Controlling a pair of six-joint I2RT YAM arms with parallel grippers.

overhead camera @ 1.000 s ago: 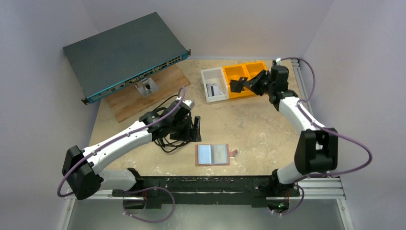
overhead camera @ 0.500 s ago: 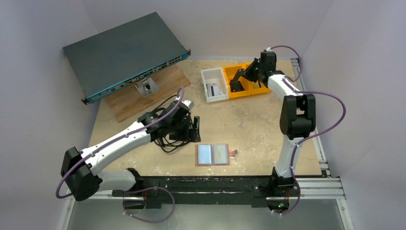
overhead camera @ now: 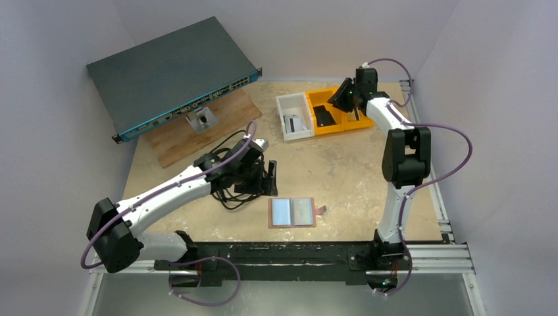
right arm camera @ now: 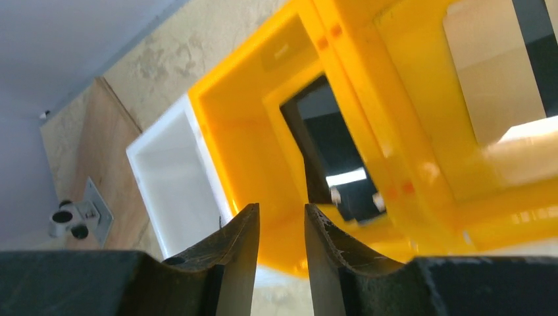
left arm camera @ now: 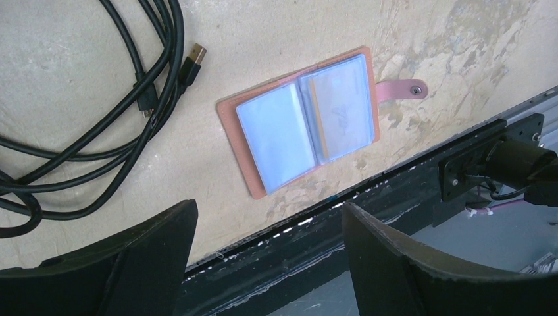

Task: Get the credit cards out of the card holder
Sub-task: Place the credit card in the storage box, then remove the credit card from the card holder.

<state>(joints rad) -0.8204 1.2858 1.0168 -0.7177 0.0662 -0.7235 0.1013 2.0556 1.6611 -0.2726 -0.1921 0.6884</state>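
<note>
Mottled worktop [overhead camera: 349, 171]; card holder [left arm camera: 303, 120] open beyond left fingers [left arm camera: 266, 263], spread, one card in its right pocket. Right fingers [right arm camera: 279, 253] slightly parted above dark card [right arm camera: 332, 161]. Approach pocket edge squarely.

Glossy clear plastic pockets line the card holder [left arm camera: 303, 120]; the yellow bin [right arm camera: 368, 131] looks smooth plastic.

From my seat the card holder [overhead camera: 292, 212] is lying flat and wide open on the counter, close to the near edge, about midway along it. Pink-brown rim, clear pockets facing up, snap tab [left arm camera: 401, 90] sticking out its right side. One dark card [overhead camera: 324, 116] sits in the orange bin's left compartment by the far edge; another [overhead camera: 293, 123], white with a black stripe, lies in the white bin beside it.
</note>
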